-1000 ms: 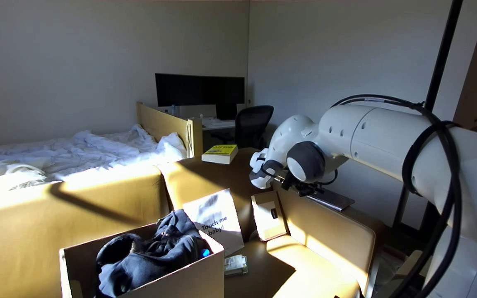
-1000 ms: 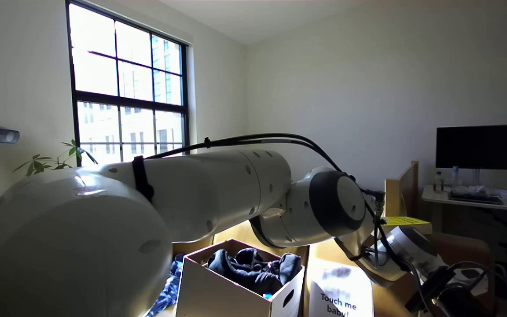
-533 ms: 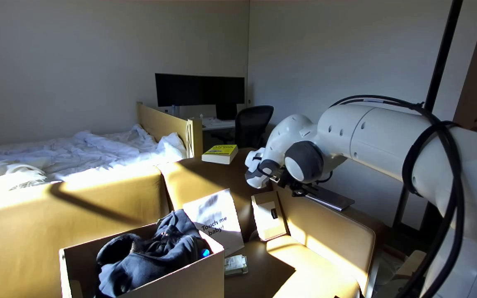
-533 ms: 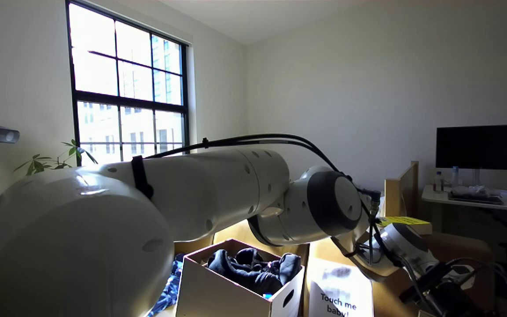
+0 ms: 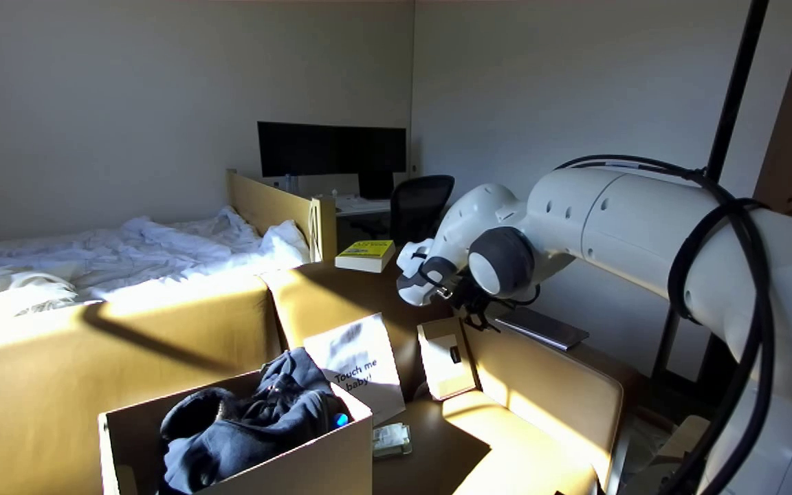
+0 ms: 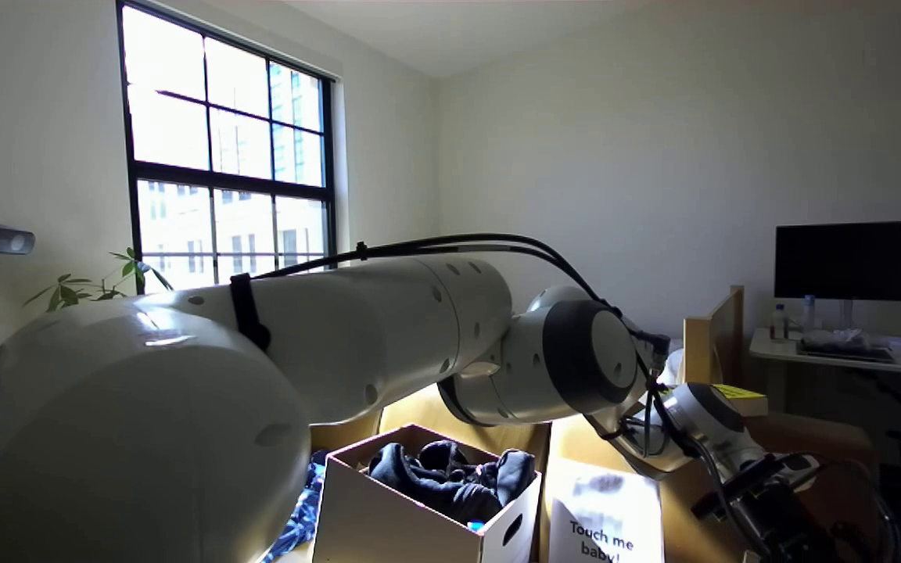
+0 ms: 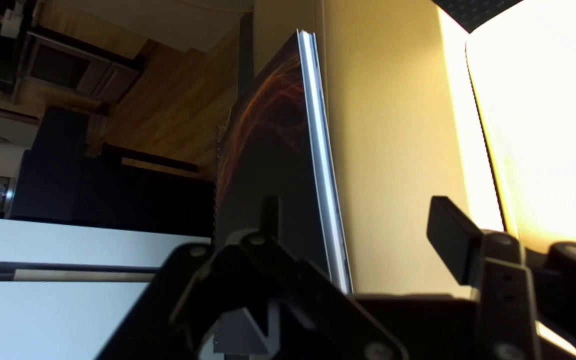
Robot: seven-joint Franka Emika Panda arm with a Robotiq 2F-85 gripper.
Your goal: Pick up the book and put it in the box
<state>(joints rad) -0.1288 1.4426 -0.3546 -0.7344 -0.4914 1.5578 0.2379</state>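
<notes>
A dark book [image 7: 268, 150] with a reddish pattern and a pale page edge lies on the sofa top; in an exterior view it is the thin grey book [image 5: 547, 328]. My gripper [image 7: 358, 227] stands open near it, nothing held. In the wrist view the left finger [image 7: 270, 215] overlaps the cover and the right finger [image 7: 450, 240] shows over tan upholstery; their height above the book is unclear. A thick yellow book [image 5: 365, 256] rests on the sofa's corner. The box [image 5: 300, 457], cardboard and open-topped, holds dark clothing, in both exterior views.
A white sheet [image 5: 355, 364] reading "Touch me baby!" leans on the sofa [image 5: 183, 330] beside the box. Near it are a brown carton [image 5: 447, 361] and a small pale pack [image 5: 391, 440]. Blue cloth [image 6: 298, 512] lies on the box's far side.
The arm has shifted left and slightly up in an exterior view, uncovering more of the grey book. The gripper's fingers have spread apart. Books and box have stayed put.
</notes>
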